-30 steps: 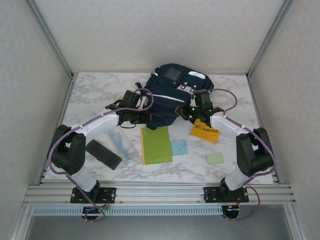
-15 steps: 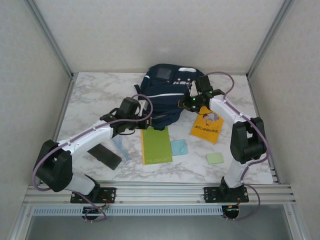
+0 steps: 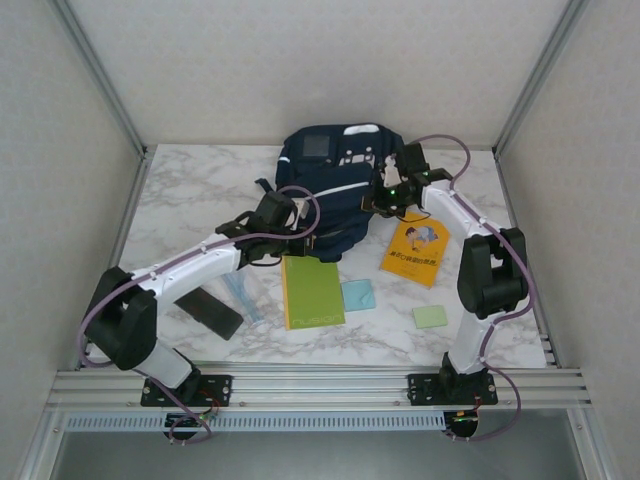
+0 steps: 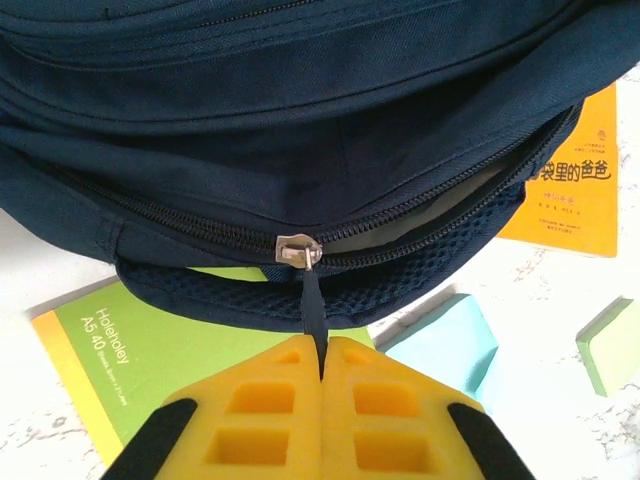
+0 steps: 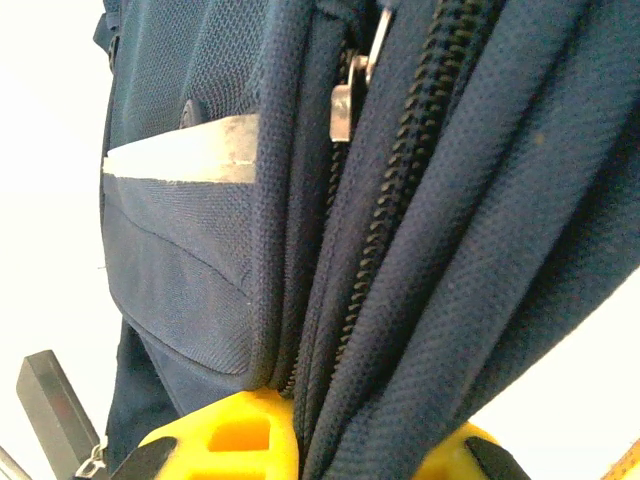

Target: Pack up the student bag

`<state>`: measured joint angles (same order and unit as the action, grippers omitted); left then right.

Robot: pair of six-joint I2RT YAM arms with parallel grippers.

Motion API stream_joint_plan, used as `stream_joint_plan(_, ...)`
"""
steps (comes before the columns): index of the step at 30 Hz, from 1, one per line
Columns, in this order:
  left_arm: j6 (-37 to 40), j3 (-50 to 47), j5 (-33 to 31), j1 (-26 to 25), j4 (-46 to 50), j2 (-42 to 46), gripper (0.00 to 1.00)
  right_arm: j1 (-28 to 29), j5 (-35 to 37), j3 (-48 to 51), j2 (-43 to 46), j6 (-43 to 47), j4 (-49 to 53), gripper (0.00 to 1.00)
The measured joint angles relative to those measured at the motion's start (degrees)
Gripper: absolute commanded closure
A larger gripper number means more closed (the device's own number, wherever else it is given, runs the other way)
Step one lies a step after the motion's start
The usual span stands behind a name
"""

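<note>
You have the left gripper [image 4: 322, 352] closed on the zipper pull [image 4: 313, 308] at the backpack's [image 3: 330, 185] near edge (which overlaps the green notebook [image 3: 312, 292]), and the right gripper [image 5: 312, 425] pinching fabric at its right side.

The flat green card-covered notebook [image 4: 150, 345], just left of the left gripper [image 4: 322, 352] and partly under it, carries pale lettering reading "Holeholey", with "A5 40" beside it. The thin orange paperback book [image 4: 575, 170], ahead and to that gripper's right, shows bold black Chinese characters "袋里的爸爸". The finer print below them is too small to read.
</note>
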<state>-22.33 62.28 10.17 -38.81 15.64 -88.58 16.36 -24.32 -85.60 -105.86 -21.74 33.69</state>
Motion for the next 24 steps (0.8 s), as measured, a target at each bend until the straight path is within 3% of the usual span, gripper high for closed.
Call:
stream_joint_plan(3,-0.6,-2.3,-0.1,0.0,-4.2,-1.4,1.0,-0.3,-0.4,0.0,-0.5,0.2,0.1,1.0)
stream_joint_plan(4,-1.0,-3.2,-0.2,0.0,-5.8,-2.0,1.0,-0.4,-0.4,0.0,-0.6,0.2,0.2,0.93)
stream_joint_plan(5,-1.4,-3.9,-0.3,0.0,-7.2,-2.6,1.0,-0.4,-0.3,0.0,-0.8,0.1,0.3,0.79)
stream_joint_plan(7,-2.4,-4.6,-0.3,0.0,-9.6,-4.2,1.0,-0.5,-0.1,0.2,-0.8,-0.4,0.4,0.41)
stream_joint_plan(10,-3.7,-4.7,-0.2,0.0,-12.7,-6.1,1.0,-0.9,1.9,1.2,-0.2,-3.1,-0.1,0.08)
stream_joint_plan(11,-4.1,-4.7,0.2,0.0,-13.7,-6.6,1.0,-1.1,2.8,2.2,0.5,-4.4,-0.8,0.01)
stream_joint_plan(17,-5.4,-3.9,1.7,-0.2,-16.0,-7.0,1.0,-1.4,5.0,13.9,11.7,-14.6,-4.3,0.02)
stream_joint_plan(21,-5.6,-3.7,1.9,-0.2,-16.3,-7.0,1.0,-0.4,3.3,25.1,19.2,-25.3,-13.1,0.03)
stream_joint_plan(24,-5.6,-3.7,1.9,-0.4,-16.3,-7.0,1.0,2.4,3.1,30.9,20.0,-33.5,-19.8,0.05)
